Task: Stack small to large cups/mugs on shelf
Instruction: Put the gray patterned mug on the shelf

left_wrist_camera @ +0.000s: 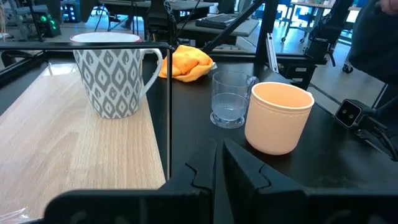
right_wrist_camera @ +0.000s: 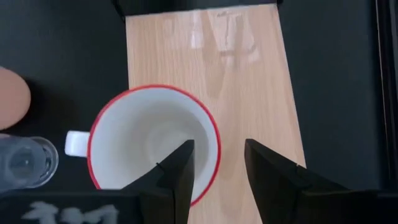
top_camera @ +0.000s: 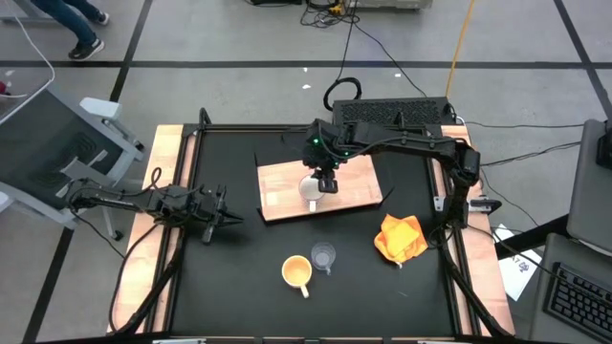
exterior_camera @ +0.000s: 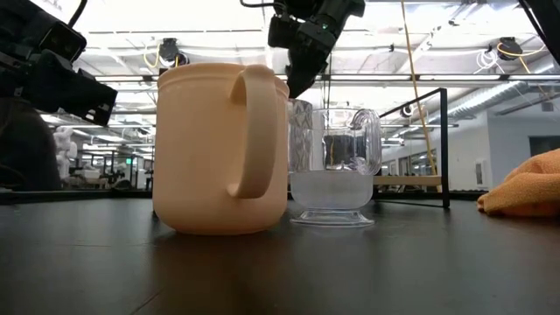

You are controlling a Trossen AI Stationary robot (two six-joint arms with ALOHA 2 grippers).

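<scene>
Overhead, table-level, two wrist views

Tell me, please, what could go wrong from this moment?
The right gripper hangs open over the white mug on the shelf, one finger inside the rim and one outside; moving sideways might tip the mug. The yellow-orange mug and glass cup stand very close together, so grasping one may knock the other.

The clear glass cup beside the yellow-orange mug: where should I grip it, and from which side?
Grip the clear glass cup by its rim from straight above, on the side away from the yellow-orange mug. It stands upright and open-topped, but the mug crowds one side closely.
</scene>
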